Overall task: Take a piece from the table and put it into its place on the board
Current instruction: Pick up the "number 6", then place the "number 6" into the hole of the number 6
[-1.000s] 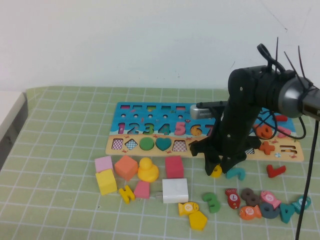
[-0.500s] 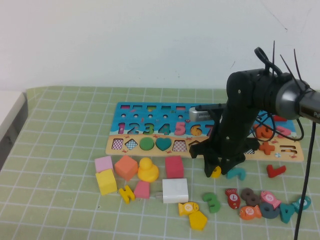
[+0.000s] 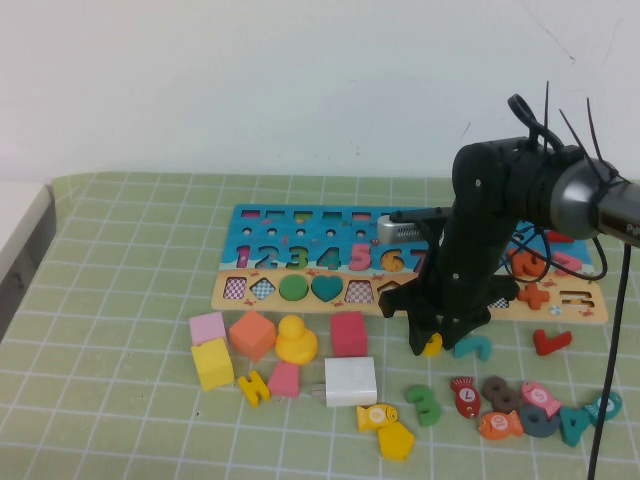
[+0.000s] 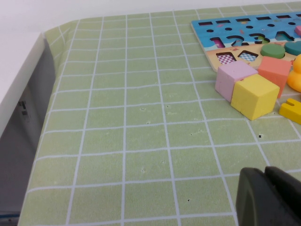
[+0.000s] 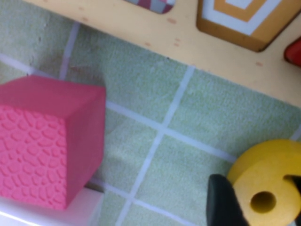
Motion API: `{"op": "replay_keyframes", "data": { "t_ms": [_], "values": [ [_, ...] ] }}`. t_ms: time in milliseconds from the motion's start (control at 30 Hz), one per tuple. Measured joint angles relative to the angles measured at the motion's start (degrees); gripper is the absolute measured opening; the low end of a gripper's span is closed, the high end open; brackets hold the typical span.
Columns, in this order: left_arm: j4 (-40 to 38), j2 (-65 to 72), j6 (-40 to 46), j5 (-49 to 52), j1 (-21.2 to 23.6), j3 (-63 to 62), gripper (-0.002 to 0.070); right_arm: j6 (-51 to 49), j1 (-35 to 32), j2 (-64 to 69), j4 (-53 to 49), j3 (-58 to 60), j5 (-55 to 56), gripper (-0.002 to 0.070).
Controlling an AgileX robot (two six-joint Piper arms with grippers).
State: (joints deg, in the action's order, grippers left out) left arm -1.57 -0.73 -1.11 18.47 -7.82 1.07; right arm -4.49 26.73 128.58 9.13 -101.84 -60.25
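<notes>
The yellow "6" piece (image 3: 433, 345) lies on the green mat just in front of the board (image 3: 300, 232), below its orange 6 and 7. My right gripper (image 3: 432, 338) is down on it. In the right wrist view a black finger shows at the edge of the yellow piece (image 5: 263, 188), with the board's tan strip (image 5: 188, 28) beyond. My left gripper (image 4: 265, 188) shows only in the left wrist view, its fingers together and empty, high over the mat at the left side of the table.
A pink cube (image 3: 349, 333) and a white block (image 3: 350, 381) sit left of the piece, and a teal numeral (image 3: 470, 347) right of it. A yellow duck (image 3: 296, 340), foam cubes (image 4: 254, 94), a yellow "4" (image 3: 253, 386), a green "3" (image 3: 425, 405) and several fish pieces lie in front.
The right arm has come down slightly over the yellow piece and then held still. The piece stays on the mat.
</notes>
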Motion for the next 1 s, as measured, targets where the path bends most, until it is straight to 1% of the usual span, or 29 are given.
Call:
{"op": "replay_keyframes", "data": {
  "t_ms": [133,400,533,733,1000],
  "values": [
    [0.0,0.0,0.0,0.0,0.0,0.0,-0.0002,0.0,0.0,0.0,0.0,0.0,0.0,0.0279],
    [0.0,0.0,0.0,0.0,0.0,0.0,-0.0002,1.17,0.0,0.2,0.0,-1.6,-0.55,0.0279],
    [0.0,0.0,0.0,0.0,0.0,0.0,-0.0002,1.71,0.0,0.2,-0.1,-6.77,-0.21,0.0279],
    [0.0,0.0,0.0,0.0,0.0,0.0,-0.0002,1.86,0.0,0.59,-0.37,-14.81,4.08,0.0279],
    [0.0,0.0,0.0,0.0,0.0,0.0,-0.0002,1.11,0.0,8.77,-2.9,-22.53,5.7,0.0277]
  ]
}}
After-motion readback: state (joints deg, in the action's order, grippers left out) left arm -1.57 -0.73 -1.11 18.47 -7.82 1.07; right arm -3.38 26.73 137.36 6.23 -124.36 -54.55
